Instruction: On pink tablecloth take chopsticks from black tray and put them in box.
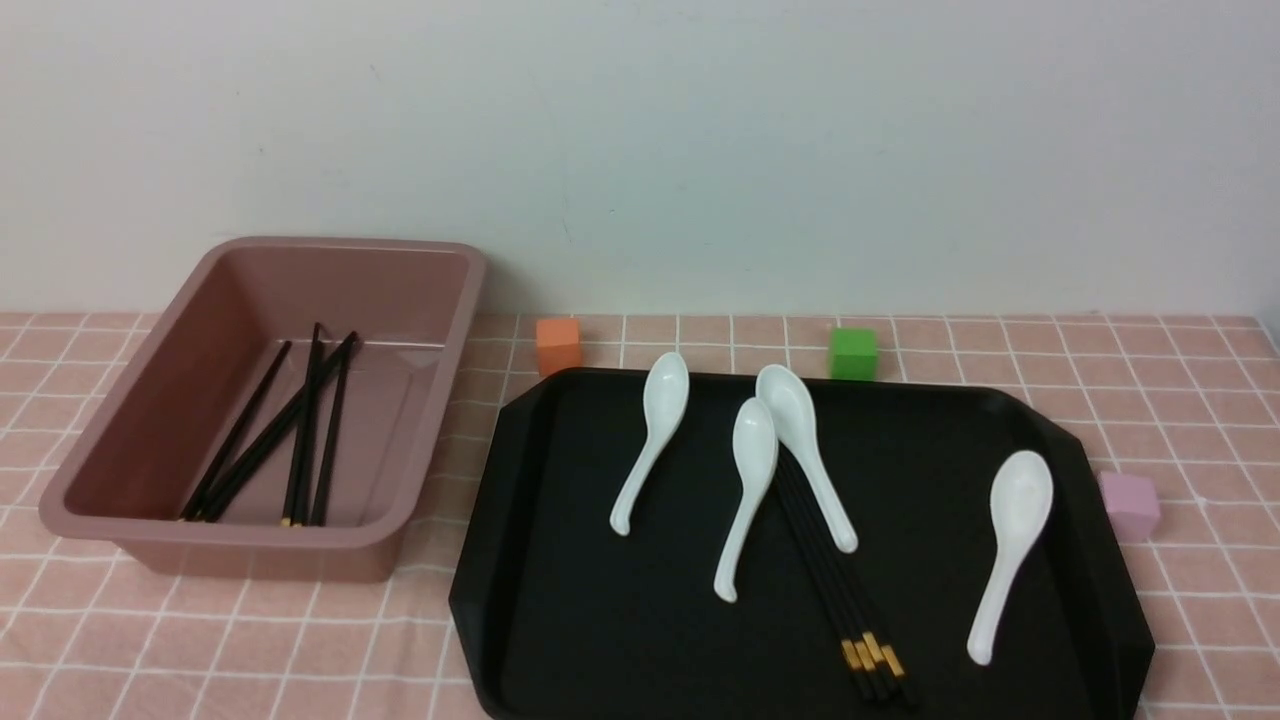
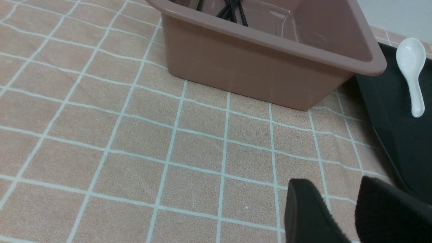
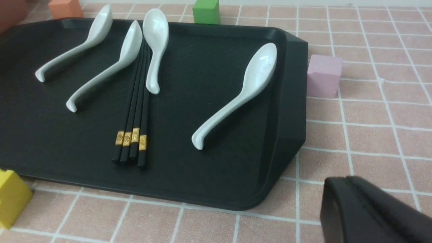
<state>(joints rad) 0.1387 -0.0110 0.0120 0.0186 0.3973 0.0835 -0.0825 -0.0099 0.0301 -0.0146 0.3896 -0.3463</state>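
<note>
On the pink tablecloth (image 1: 1150,380), several black chopsticks (image 1: 840,590) with gold bands lie bundled on the black tray (image 1: 600,620), their thin ends between two white spoons. They also show in the right wrist view (image 3: 135,111). The mauve box (image 1: 230,555) stands left of the tray and holds several chopsticks (image 1: 290,430). Neither gripper shows in the front view. My left gripper (image 2: 334,184) is open and empty above the cloth, near the box (image 2: 236,64) and the tray's edge. My right gripper (image 3: 341,180) is shut and empty above the cloth, beside the tray's near right corner (image 3: 283,158).
Several white spoons lie on the tray, one (image 1: 1010,550) alone at the right. An orange cube (image 1: 558,345) and a green cube (image 1: 852,352) sit behind the tray. A pale pink cube (image 1: 1130,505) sits to its right. A yellow cube (image 3: 10,195) sits by its near edge.
</note>
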